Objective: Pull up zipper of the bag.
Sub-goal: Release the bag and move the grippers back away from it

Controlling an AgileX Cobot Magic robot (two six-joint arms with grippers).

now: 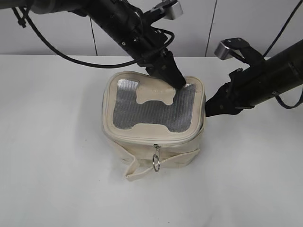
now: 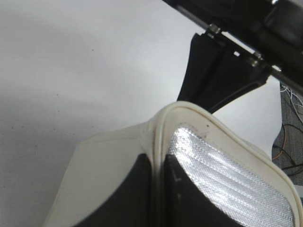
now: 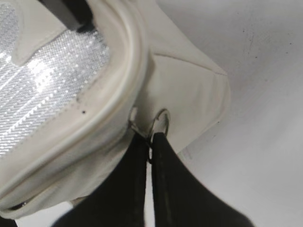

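Gripping the ring pull (image 3: 160, 124) at the bag's right end, the right gripper (image 3: 150, 142) fingers are pinching closed. The left gripper (image 2: 158, 163) is clamping the bag (image 1: 154, 137) rim, mid-bench. Pulling should be following the zipper (image 1: 142, 138) track.

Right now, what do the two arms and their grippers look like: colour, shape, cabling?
Both arms are matte black. The left arm carries loose black cables and a silver-grey camera block; the left gripper tapers to narrow flat fingers. The right arm has a similar silver-grey camera block and a trailing black cable; the right gripper has flat black fingers too.
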